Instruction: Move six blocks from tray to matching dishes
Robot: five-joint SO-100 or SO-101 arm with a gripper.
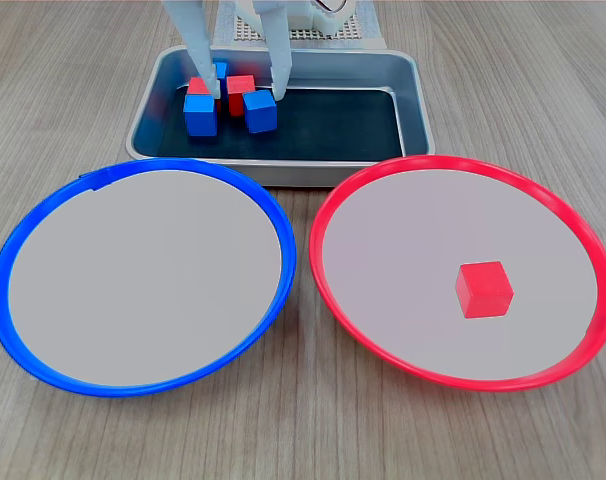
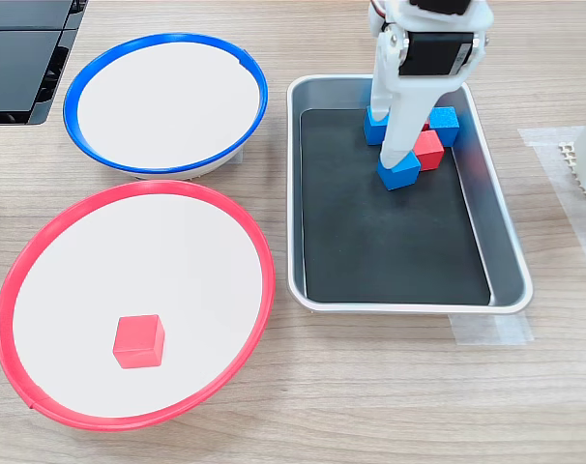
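Observation:
The silver tray [image 1: 333, 125] [image 2: 390, 242] holds five blocks bunched at one end. My gripper [image 1: 247, 91] [image 2: 395, 135] is open and lowered into that cluster. Its fingers [image 1: 281, 75] straddle a red block [image 1: 240, 88] [image 2: 429, 148] and a blue block [image 1: 260, 111] [image 2: 399, 172]. Just outside the first exterior view's left finger are another blue block [image 1: 200, 113] [image 2: 374, 127] and a red block [image 1: 197, 86], which the arm mostly hides in the second exterior view. A third blue block [image 1: 221, 70] [image 2: 446, 125] lies behind. One red block [image 1: 483, 288] [image 2: 138, 340] rests in the red-rimmed dish [image 1: 403, 240] [image 2: 129, 251]. The blue-rimmed dish [image 1: 143, 280] [image 2: 162, 101] is bare.
Both dishes sit side by side on the wooden table in front of the tray. The robot's white base [image 1: 313, 15] stands on a mesh mat behind the tray. A black object [image 2: 22, 58] lies beyond the blue dish. Tape [image 2: 491, 329] holds a tray corner.

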